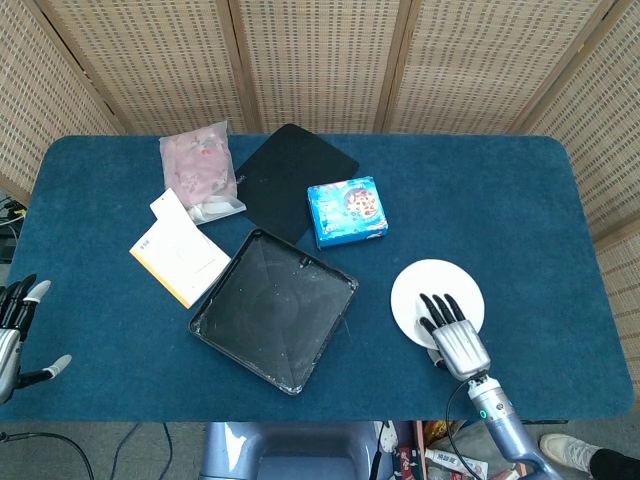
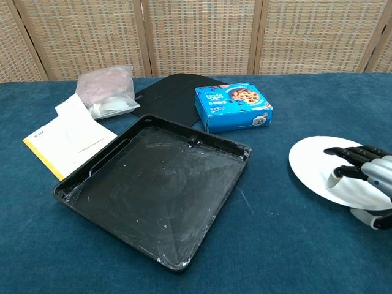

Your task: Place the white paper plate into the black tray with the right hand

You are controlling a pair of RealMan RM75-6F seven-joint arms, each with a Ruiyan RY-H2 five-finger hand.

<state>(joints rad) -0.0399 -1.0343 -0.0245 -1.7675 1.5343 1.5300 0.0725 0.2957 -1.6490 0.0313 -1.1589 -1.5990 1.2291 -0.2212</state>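
The white paper plate [image 1: 437,295] [image 2: 315,166] lies at the table's front right, its near edge raised a little off the blue cloth. My right hand [image 1: 456,338] [image 2: 369,184] holds it at that near edge, fingers spread on top and thumb beneath the rim. The black tray [image 1: 273,310] [image 2: 153,190] sits empty left of the plate, a clear gap between them. My left hand [image 1: 16,335] hangs open over the table's left front corner, seen only in the head view.
A blue cookie box [image 1: 347,211] [image 2: 233,107] stands behind the tray and the plate. A black mat [image 1: 290,170] [image 2: 174,92], a pink bag [image 1: 200,170] [image 2: 105,90] and a yellow-white booklet [image 1: 180,255] [image 2: 67,138] lie at the back left. Wicker screens close off the far side.
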